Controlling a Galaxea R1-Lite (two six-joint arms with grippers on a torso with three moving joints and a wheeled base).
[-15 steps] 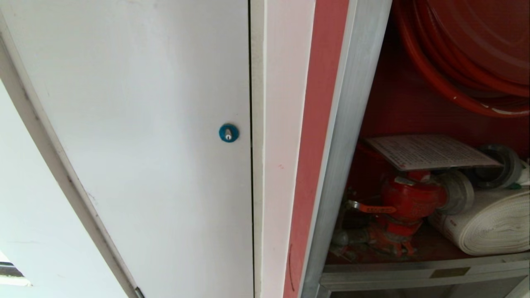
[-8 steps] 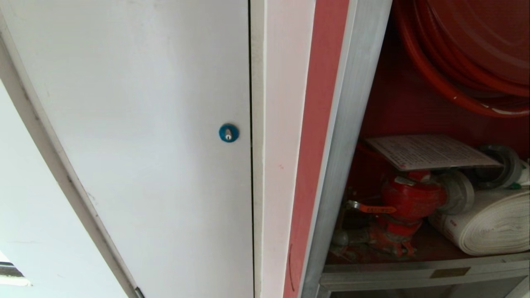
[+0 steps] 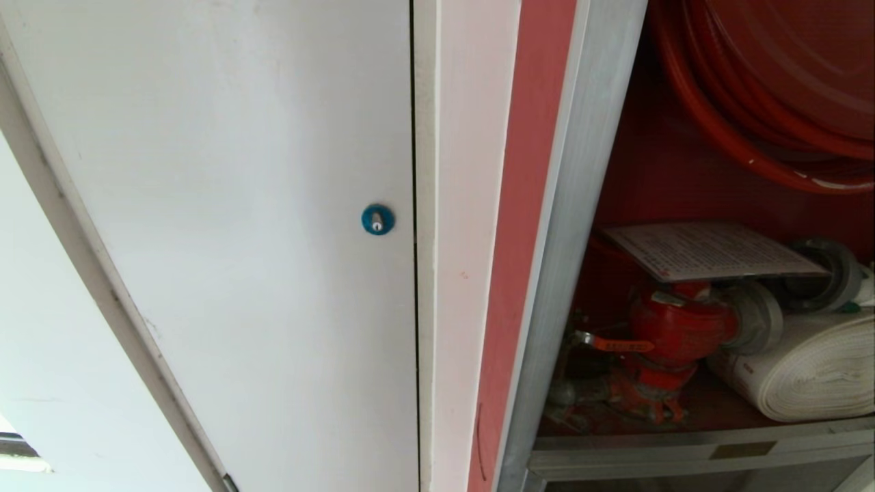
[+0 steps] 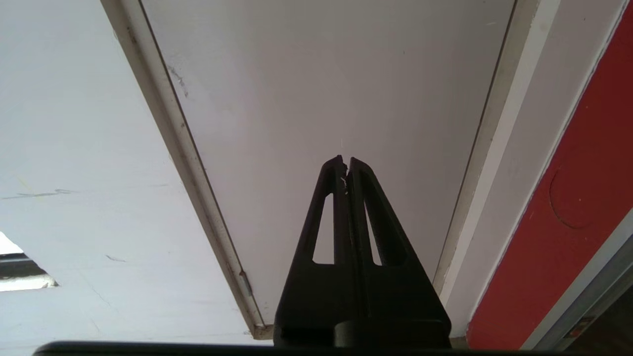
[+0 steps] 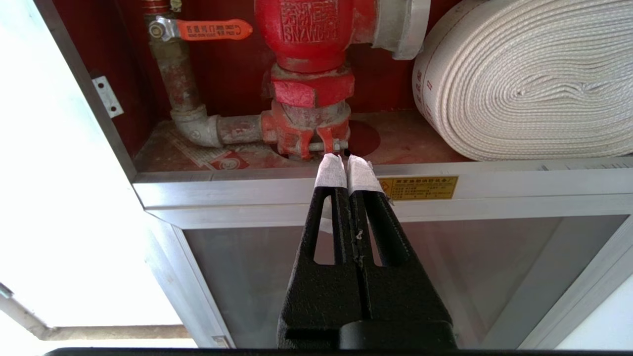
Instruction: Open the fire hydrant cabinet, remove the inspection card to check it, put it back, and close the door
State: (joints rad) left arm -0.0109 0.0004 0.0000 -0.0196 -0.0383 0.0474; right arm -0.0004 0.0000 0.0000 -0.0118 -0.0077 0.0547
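Nothing moved since the earlier frame; cabinet (image 3: pixel 581 205) stood open
Card (image 3: pixel 711 249) lay flat atop valve (image 3: pixel 673 328); left gripper (image 4: pixel 345 160) and right gripper (image 5: pixel 345 158) both pressed together, empty

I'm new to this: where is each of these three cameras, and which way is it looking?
Head view: on the robot's head, facing a white door and the open cabinet beside it, card lying atop the red valve; no arms show.
Left wrist view: behind the shut left claw, facing the white door.
Right wrist view: behind the shut right claw, facing the valve and rolled hose.
Shared: head and right wrist views both show valve and hose.
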